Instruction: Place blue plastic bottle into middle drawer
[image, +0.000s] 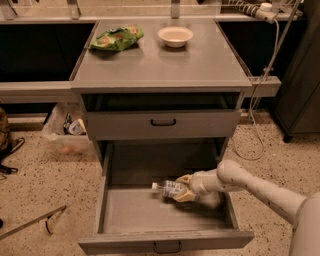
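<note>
**What lies where around the middle drawer**

You see the middle drawer (130, 215) standing out below the upper drawer (162, 123). Inside it, right of centre, the blue plastic bottle (167, 188) lies on its side, cap pointing left. The gripper (180, 189) is letting go of it, reaching in over the drawer's right wall. Above and behind the drawer, the cabinet top (160, 65) carries a snack bag (116, 38) at back left, with a bowl (175, 36) to its right.

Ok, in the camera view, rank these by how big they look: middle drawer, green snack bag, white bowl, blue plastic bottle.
1. middle drawer
2. green snack bag
3. white bowl and blue plastic bottle: about alike, left unranked. The gripper, inside the drawer and letting go of the bottle, hides its base.
</note>
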